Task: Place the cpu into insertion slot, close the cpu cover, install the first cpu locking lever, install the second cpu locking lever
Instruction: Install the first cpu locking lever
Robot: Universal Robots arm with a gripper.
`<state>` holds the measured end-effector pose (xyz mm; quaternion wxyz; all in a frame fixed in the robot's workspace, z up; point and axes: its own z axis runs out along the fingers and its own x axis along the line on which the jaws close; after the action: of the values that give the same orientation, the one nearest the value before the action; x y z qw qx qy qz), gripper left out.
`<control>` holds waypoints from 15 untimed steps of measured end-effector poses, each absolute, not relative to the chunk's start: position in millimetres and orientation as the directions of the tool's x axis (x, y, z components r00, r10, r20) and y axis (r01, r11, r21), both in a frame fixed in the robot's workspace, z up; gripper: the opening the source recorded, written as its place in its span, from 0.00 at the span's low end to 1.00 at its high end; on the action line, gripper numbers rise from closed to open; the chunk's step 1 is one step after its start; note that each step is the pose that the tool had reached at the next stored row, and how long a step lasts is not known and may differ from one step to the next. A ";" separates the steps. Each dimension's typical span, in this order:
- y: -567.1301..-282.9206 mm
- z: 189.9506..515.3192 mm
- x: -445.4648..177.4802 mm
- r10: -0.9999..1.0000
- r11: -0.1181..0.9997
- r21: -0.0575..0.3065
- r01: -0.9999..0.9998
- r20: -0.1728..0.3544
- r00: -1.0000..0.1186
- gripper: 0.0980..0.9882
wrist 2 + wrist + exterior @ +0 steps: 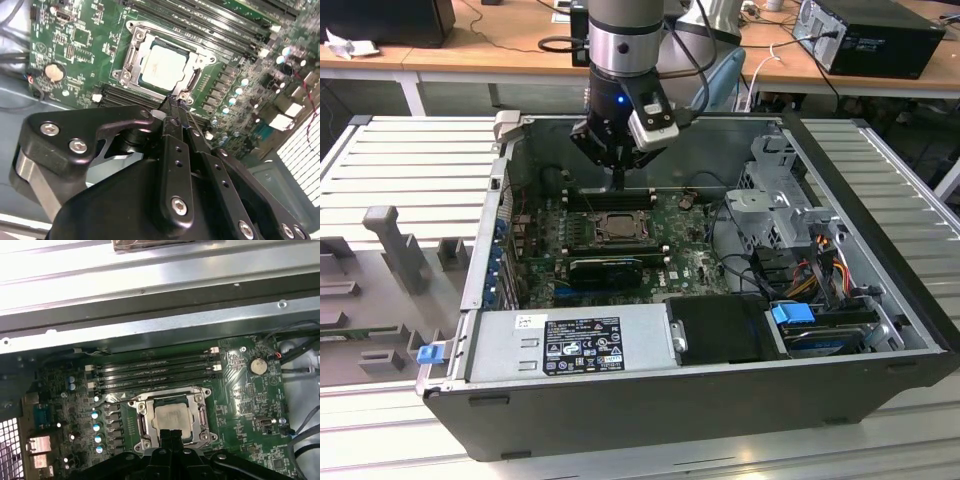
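The cpu already lies flat, grey metal face up, in the insertion slot on the motherboard. The cpu cover is folded down around it, the chip showing through its window. Placing and covering therefore look done, and the step in hand is, by my reading, the locking levers.

A thin wire lever runs along a side edge of the socket, at right angles to the memory slots. I cannot tell whether it is hooked under its catch.

The pincer has its fingers pressed together on nothing. It hangs well above the board, over the socket.

Seating a lever calls for a narrow tip on the wire. It has to press down and sideways under the catch without sliding onto the chip or the cover.

Room is tight. The memory slots lie just beside the socket, and a row of capacitors stands near another side. A coin cell sits farther off.

The computer case stands on the ribbed counter. Within it, the power supply fills the near edge. The drive cage and cables keep to the exterior view's right, well apart from the socket.
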<state>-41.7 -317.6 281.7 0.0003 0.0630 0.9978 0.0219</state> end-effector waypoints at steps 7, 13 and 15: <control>-317.6 281.1 -41.7 -0.042 0.998 0.044 -0.042 0.001 -0.999 0.01; -317.6 280.7 -41.1 -0.180 0.983 0.044 -0.180 0.001 -0.984 0.01; -317.6 280.7 -41.0 -0.198 0.979 0.044 -0.198 0.001 -0.980 0.01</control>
<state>-41.0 -317.6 280.7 -0.0029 -0.0995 0.9948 0.0217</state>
